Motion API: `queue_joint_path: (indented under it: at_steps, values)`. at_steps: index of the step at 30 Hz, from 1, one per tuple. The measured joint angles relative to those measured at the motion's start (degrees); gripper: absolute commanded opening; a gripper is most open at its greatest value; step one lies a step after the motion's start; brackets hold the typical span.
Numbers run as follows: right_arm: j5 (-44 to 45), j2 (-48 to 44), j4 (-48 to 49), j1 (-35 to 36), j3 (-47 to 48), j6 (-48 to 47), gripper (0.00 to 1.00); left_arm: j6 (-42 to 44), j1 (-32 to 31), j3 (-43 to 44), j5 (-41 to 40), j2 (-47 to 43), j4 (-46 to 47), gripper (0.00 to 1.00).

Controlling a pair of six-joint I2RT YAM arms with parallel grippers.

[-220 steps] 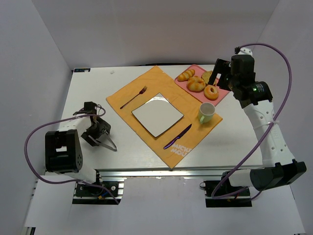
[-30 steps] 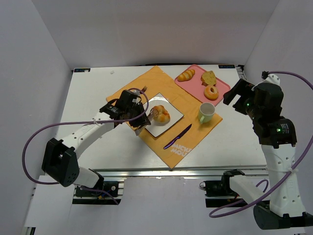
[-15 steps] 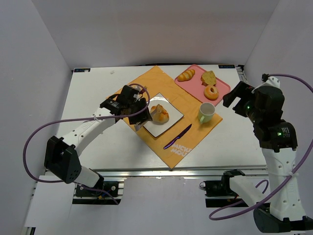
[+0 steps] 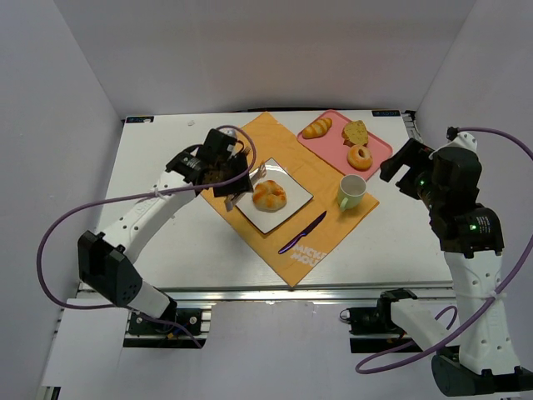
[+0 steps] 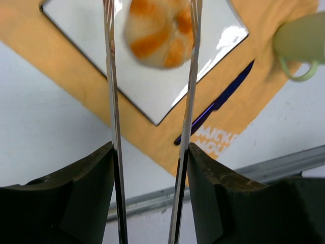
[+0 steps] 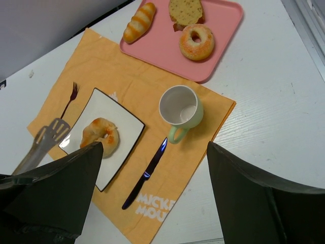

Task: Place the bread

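The bread (image 4: pixel 270 195), a round golden roll, lies on the white square plate (image 4: pixel 293 208) in the middle of the orange placemat. It also shows in the left wrist view (image 5: pixel 160 33) and the right wrist view (image 6: pixel 100 136). My left gripper (image 4: pixel 223 171) hovers at the plate's left edge, shut on metal tongs (image 5: pixel 112 76). The tong blades stand apart on either side of the bread and above it, not pinching it. My right gripper (image 4: pixel 405 163) hangs high at the right, open and holding nothing.
A pink tray (image 4: pixel 379 148) at the back right holds a long roll (image 4: pixel 316 127), a bread slice (image 4: pixel 356 132) and a donut (image 4: pixel 360 157). A green mug (image 4: pixel 351 192) and a purple knife (image 4: pixel 302 232) lie right of the plate. A fork (image 6: pixel 69 99) lies left of it.
The tongs have opened and let go of the bread, which now rests on the plate. My left arm has lifted and drawn back to the upper left. The right arm has barely moved.
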Motion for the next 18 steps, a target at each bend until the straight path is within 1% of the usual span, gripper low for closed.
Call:
queue_joint_path:
  at_steps: [2,4,8,10,11,14,16,18]
  values:
    - [1.0,0.0,0.3,0.0,0.0,0.4,0.89,2.1,0.0,5.0,-1.0,2.1,-0.4,0.64]
    - [1.7,0.1,0.2,0.0,0.1,0.9,0.89,4.9,0.0,10.0,-1.3,5.0,1.4,0.64]
    - [2.3,1.4,0.1,0.0,1.4,1.8,0.89,11.7,0.0,21.7,-1.5,13.6,3.5,0.63]
    - [2.5,2.8,0.1,0.0,2.9,2.1,0.89,15.3,0.0,30.0,-1.5,19.9,4.3,0.64]
    - [2.6,3.5,0.0,0.0,3.5,2.2,0.89,17.3,0.0,32.7,-1.4,22.4,5.2,0.64]
    - [2.8,5.0,-0.2,0.0,5.2,2.3,0.89,22.3,0.0,45.1,-0.9,33.7,6.6,0.64]
    - [2.9,5.4,-0.1,0.0,5.8,2.1,0.89,25.2,0.0,50.3,-0.2,39.7,8.2,0.66]
    - [3.2,5.2,0.0,0.0,5.8,1.5,0.89,28.0,0.0,52.0,0.8,44.2,10.8,0.67]
